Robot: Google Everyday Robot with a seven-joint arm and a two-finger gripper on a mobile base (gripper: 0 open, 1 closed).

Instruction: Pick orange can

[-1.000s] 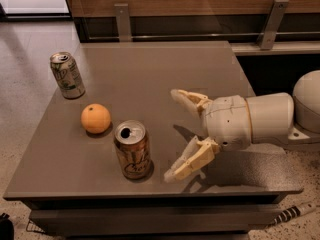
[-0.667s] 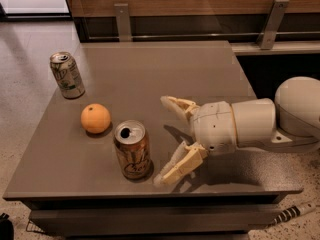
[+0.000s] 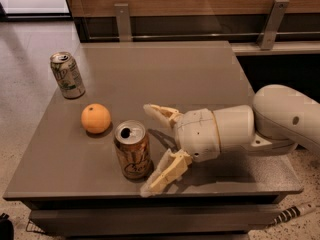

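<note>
The orange can (image 3: 132,151) stands upright near the front edge of the grey table (image 3: 165,74), silver top with its opening facing up. My gripper (image 3: 152,150) reaches in from the right at can height. Its fingers are open: one fingertip (image 3: 151,108) is behind and right of the can, the other (image 3: 148,188) is in front and right of it, close to the can's base. The can sits just left of the gap between them, not held.
A round orange fruit (image 3: 96,118) lies left of and behind the can. A green-and-white can (image 3: 67,75) stands at the table's far left. A wooden wall with metal brackets (image 3: 123,21) runs behind the table. The floor drops away on the left.
My gripper has moved left across the table toward the orange can, fingers still spread. The can, the fruit and the other can have not moved.
</note>
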